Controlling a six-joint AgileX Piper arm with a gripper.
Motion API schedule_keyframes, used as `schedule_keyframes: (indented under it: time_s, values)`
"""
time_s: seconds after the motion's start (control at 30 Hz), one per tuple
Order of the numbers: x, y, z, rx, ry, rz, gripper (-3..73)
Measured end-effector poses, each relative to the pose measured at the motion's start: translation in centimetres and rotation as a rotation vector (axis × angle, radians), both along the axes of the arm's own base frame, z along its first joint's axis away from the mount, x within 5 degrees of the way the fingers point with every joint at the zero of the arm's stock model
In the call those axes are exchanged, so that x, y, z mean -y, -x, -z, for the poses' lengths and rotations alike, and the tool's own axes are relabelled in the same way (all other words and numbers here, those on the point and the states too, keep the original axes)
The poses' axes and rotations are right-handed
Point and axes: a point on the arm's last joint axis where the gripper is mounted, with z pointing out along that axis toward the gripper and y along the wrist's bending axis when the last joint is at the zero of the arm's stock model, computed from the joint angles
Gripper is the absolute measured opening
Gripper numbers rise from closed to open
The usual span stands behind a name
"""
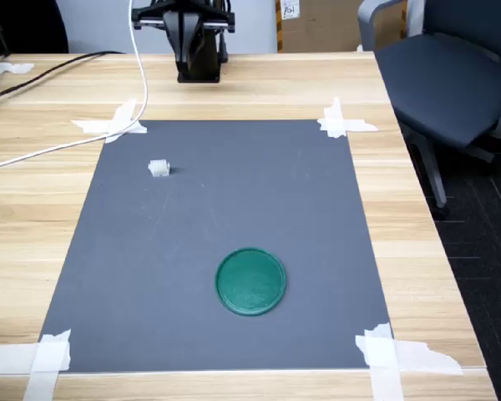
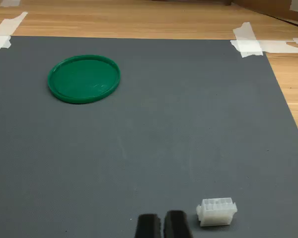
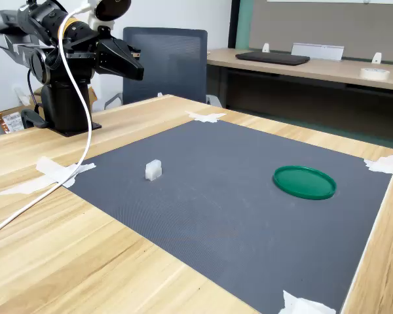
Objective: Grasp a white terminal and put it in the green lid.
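On the grey mat nothing has been picked up yet: the terminal sits alone near the first exterior view's upper left, and the lid lies empty, well apart from it toward the near edge. Over in the second exterior view the arm is tucked up high above its base, off the mat, gripper pointing out over the table and nowhere near the terminal. From the wrist view the two dark fingertips sit side by side, jaws closed or nearly so, holding nothing, with the terminal just beside them in the picture and the lid far across the mat. So I judge the whole job is still ahead: reach, open, grasp, carry, drop in the lid.
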Motion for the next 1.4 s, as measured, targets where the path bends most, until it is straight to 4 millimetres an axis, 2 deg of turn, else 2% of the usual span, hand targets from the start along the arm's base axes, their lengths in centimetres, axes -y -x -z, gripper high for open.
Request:
schedule_keyframes:
  time_s: [0.77, 1.0, 1.1, 1.27, 1.4]
  values:
    - [0.0, 0.0, 0.0, -0.001, 0.001, 0.0, -2.9]
    - [0.1, -0.5, 0.3, -0.07, 0.065, -0.014, -2.9]
    - [0.0, -0.8, -0.6, -0.09, 0.094, -0.026, -2.9]
    - [0.0, -1.5, -3.5, -0.099, 0.172, -0.054, -2.9]
    - [-0.3, -2.1, -5.3, -0.201, 0.201, -0.125, -2.9]
